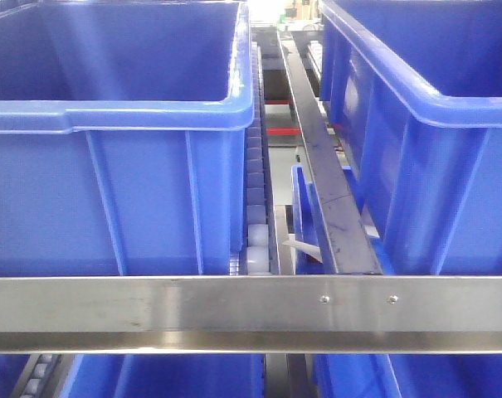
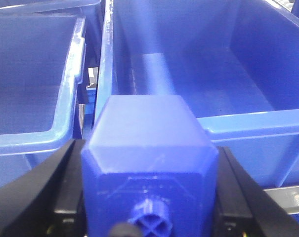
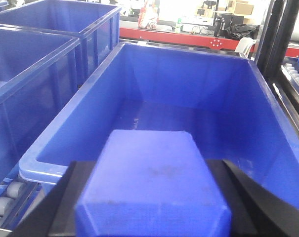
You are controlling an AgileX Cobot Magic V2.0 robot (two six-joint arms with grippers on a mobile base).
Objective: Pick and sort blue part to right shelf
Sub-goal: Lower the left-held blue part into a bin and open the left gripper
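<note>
Right shelf carries deep bins. Left end effector clamps a blue part; right end effector clamps a second part. Bin mouths lie at 12 o'clock, long axis 12–6; right arm looks nearer.

The shelf shows a brushed-steel rail across its front. Behind it the left bin and right bin, both deep blue, sit apart, with white rollers between them. Lower bins show beneath the rail.
</note>
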